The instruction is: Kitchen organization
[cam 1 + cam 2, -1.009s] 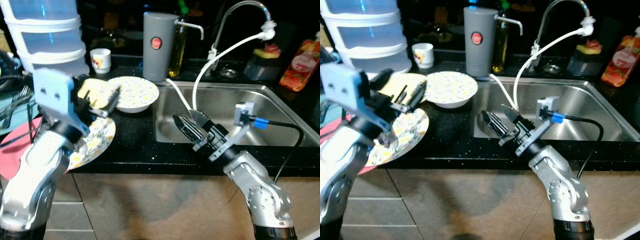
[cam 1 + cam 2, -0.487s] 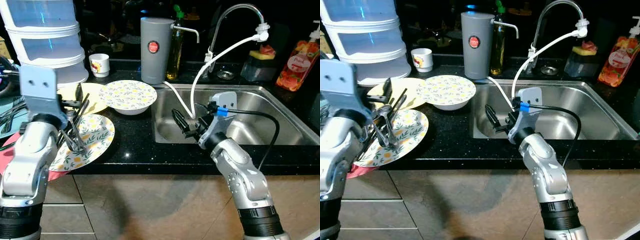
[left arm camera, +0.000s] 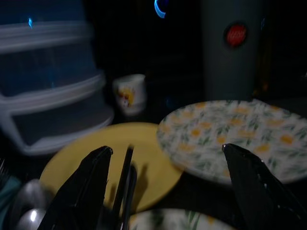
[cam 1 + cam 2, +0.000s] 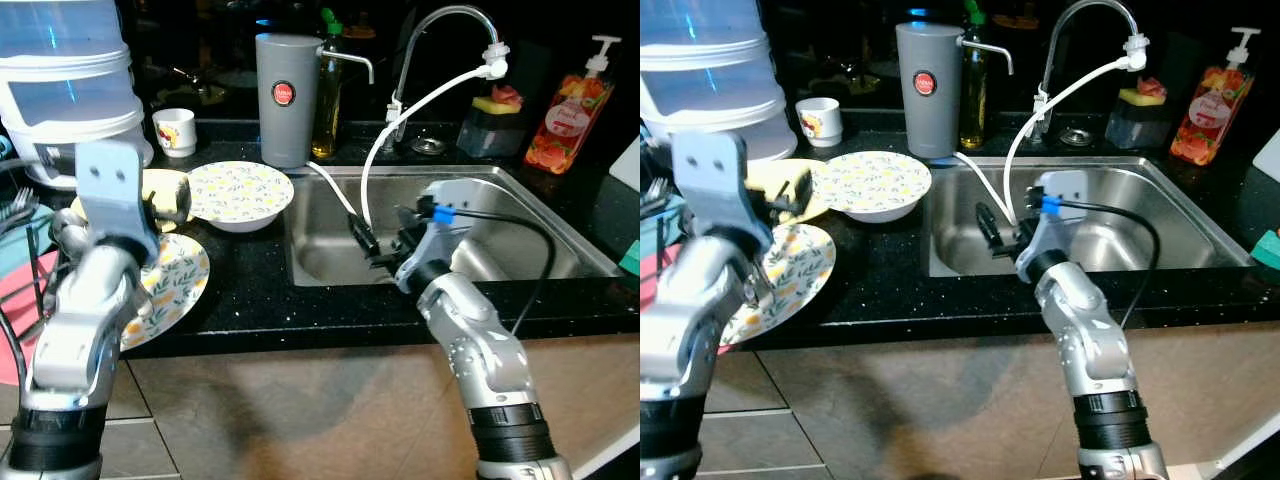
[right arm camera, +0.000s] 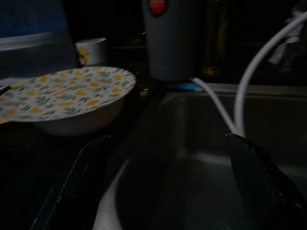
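A floral plate (image 4: 170,290) lies at the counter's front edge, partly under my left arm. Behind it are a yellow plate (image 4: 165,188) and a floral bowl (image 4: 240,188). My left gripper (image 3: 166,149) hovers open over the floral plate and faces the yellow plate (image 3: 96,158) and the bowl (image 3: 230,134). Thin dark sticks (image 3: 125,184) stand close to one finger; I cannot tell what they are. My right gripper (image 4: 1000,236) is open and holds nothing. It hangs over the left end of the steel sink (image 4: 500,190), beside a white hose (image 4: 415,105).
At the back stand a grey canister (image 4: 280,100), a small mug (image 4: 175,130), stacked clear containers (image 4: 60,90), an oil bottle (image 4: 325,100), a faucet (image 4: 440,20), a sponge holder (image 4: 495,120) and a soap bottle (image 4: 565,120). A rack with cutlery (image 4: 18,205) is at the far left.
The whole view has shifted as the camera turned right. My left wrist has turned a little and sunk slightly, and now faces the yellow plate. The right gripper stays at the sink.
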{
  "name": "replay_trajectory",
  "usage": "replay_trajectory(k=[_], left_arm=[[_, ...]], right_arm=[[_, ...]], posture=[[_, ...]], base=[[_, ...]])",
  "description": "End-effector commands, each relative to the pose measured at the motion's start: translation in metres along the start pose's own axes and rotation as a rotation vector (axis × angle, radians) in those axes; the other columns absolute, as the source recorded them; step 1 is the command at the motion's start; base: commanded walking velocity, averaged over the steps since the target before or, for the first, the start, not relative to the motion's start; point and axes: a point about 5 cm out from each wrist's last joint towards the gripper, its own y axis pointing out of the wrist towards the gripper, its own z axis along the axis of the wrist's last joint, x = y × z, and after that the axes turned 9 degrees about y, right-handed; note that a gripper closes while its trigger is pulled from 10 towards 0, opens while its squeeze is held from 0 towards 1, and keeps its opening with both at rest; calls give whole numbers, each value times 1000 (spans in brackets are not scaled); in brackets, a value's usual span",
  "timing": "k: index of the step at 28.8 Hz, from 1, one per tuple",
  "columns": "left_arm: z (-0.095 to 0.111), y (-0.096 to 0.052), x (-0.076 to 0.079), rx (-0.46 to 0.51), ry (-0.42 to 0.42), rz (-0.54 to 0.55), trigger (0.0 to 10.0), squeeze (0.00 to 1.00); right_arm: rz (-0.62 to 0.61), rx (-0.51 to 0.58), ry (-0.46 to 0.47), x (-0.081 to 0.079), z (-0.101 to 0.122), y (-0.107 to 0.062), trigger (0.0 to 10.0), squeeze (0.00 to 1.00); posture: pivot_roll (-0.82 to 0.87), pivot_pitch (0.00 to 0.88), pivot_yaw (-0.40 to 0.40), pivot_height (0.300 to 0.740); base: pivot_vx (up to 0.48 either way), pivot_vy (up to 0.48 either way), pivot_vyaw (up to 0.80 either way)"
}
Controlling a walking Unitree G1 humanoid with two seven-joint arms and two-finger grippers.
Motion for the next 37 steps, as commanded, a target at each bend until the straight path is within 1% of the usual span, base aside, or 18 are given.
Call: replay_trajectory(k=[1, 3, 5, 6, 7, 11, 14, 15, 16, 17, 19, 25, 37], left_arm=[[2, -4, -2, 6, 9, 0, 10000, 0], [2, -4, -3, 7, 16, 3, 10000, 0], [2, -5, -8, 7, 23, 31, 10000, 0], [2, -6, -10, 10, 21, 44, 10000, 31], [3, -7, -11, 12, 18, 51, 10000, 1000], [6, -8, -11, 20, 8, 39, 10000, 1000], [4, -9, -14, 7, 16, 49, 10000, 1000], [4, -9, -14, 4, 25, 40, 10000, 251], [4, -9, -14, 4, 32, 32, 10000, 251], [4, -8, -14, 5, 37, 27, 10000, 0], [4, -8, -14, 5, 37, 27, 10000, 0], [7, -3, -16, 14, 74, 12, 10000, 0], [5, -4, -14, 16, 75, -8, 10000, 0]], right_arm=[[4, -8, -9, -4, 0, 4, 10000, 0], [7, -15, -13, -5, -2, 5, 10000, 0], [13, -28, -29, -10, -6, 7, 10000, 0], [18, -31, -35, -12, -7, 8, 10000, 0], [20, -32, -38, -14, -7, 8, 10000, 0], [20, -39, -28, -15, -11, 5, 10000, 0], [23, -49, -26, -15, -14, 3, 10000, 0], [29, -51, -27, -16, -14, 3, 10000, 0], [33, -52, -28, -16, -14, 3, 10000, 0], [37, -52, -32, -17, -14, 3, 10000, 0], [37, -52, -32, -17, -14, 3, 10000, 0], [51, -47, -41, -23, -14, 6, 10000, 0], [47, -45, -38, -23, -16, 4, 10000, 0]], posture=[[25, 35, 5, 740], [25, 36, 5, 740], [22, 48, 11, 740], [25, 54, 12, 740], [25, 54, 12, 740], [36, 59, 7, 740], [38, 64, 11, 740], [40, 64, 10, 740], [41, 64, 11, 740], [44, 65, 11, 740], [44, 65, 11, 740], [51, 69, 14, 740], [54, 56, 22, 740]], base=[[0, 0, 0], [0, 0, 0], [0, 0, 0], [0, 0, 0], [0, 0, 0], [0, 0, 0], [0, 0, 0], [0, 0, 0], [0, 0, 0], [0, 0, 0], [0, 0, 0], [0, 0, 0], [0, 0, 0]])
